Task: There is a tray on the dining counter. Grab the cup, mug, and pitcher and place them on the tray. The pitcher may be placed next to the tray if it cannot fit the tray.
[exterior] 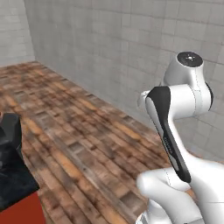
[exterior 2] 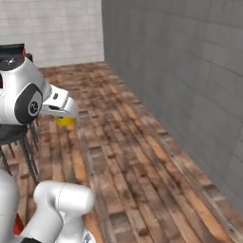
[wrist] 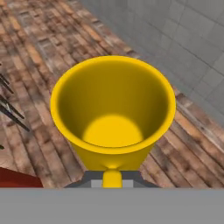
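Mug in transit, seen from above down its open mouth. It hung upright in the gripper, well clear of the floor. A short yellow stub on its near side, read here as the handle, was the ground for calling it the mug and not the cup, though this could not be told for certain. The jaws were closed on this stub, and the vessel's being held in the air showed that they gripped it. In the right base view the gripper reached out from the arm's wrist with the mug showing yellow just beneath it. To do the carry well, the mug ought to be kept level with its mouth up, brought over the counter, lowered until its base met the tray, and only then released; a tilt or an early opening would risk dropping it to the floor. The counter's black veined corner sat on a red base at the arm's left. The room had a worn plank floor in browns and orange, and walls of pale grey tile.
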